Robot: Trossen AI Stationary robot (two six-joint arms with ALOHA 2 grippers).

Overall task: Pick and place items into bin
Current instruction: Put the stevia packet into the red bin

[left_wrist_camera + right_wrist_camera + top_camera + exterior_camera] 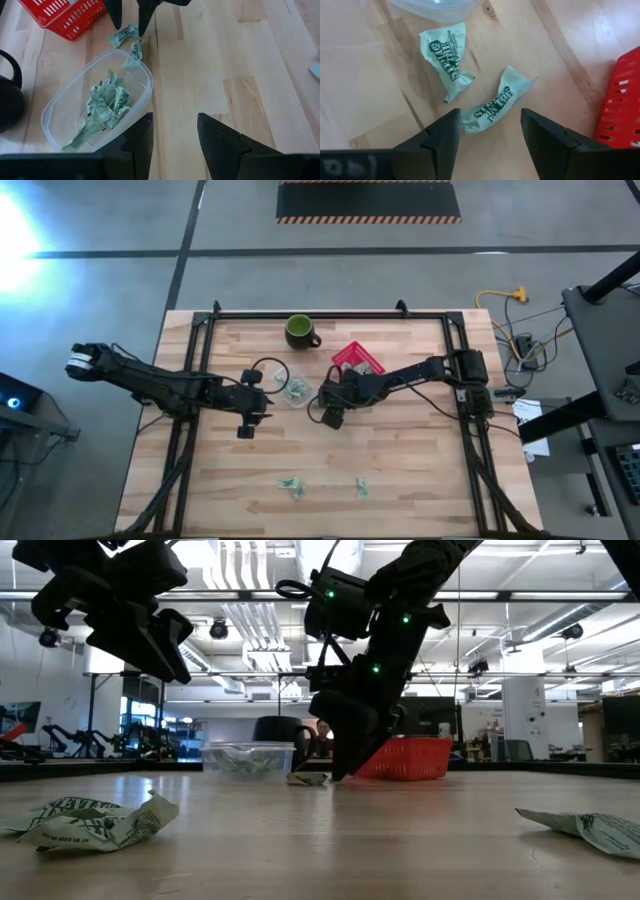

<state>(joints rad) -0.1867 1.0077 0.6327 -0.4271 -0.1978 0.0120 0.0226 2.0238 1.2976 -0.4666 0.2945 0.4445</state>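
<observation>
Two crumpled green-and-white wrappers lie on the wooden table (400, 470) just beside the clear plastic bin: one wrapper (496, 101) sits right between the spread fingers of the right gripper (489, 131), the other wrapper (446, 55) lies a little nearer the bin's rim. The right gripper hangs low over them with its jaws wide apart and nothing held (its fingertips reach almost to the wood in the low view). The clear plastic bin (60, 102) already holds a heap of wrappers (105, 102), and it stands in front of the dark green mug (299, 331) and to the left of the red basket (357, 360), near the table's middle. The left gripper (172, 131) hovers on the bin's other side, raised above the table, its jaws open and empty too. Well apart from all this, near the table's front edge, two more wrappers lie loose: a front wrapper (291, 486) and another front wrapper (362, 488) beside it.
</observation>
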